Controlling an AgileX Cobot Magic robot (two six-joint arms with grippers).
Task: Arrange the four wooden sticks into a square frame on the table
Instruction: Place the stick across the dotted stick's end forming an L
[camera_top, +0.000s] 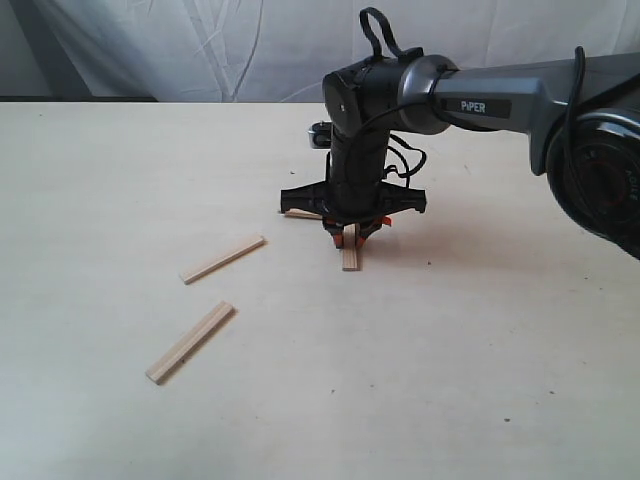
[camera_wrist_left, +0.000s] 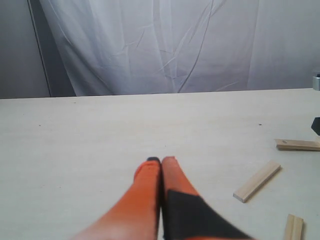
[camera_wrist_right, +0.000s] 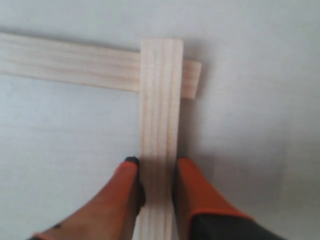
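My right gripper points straight down at the middle of the table, shut on a wooden stick. That stick's far end lies across the end of a second stick, and the two form a corner. In the exterior view the held stick shows below the fingers and the crossed one pokes out to the left. Two more sticks lie loose to the left. My left gripper is shut on nothing above bare table, outside the exterior view.
The right arm reaches in from the right edge over the table. A white cloth hangs behind the far edge. In the left wrist view the loose sticks lie off to one side of the fingers.
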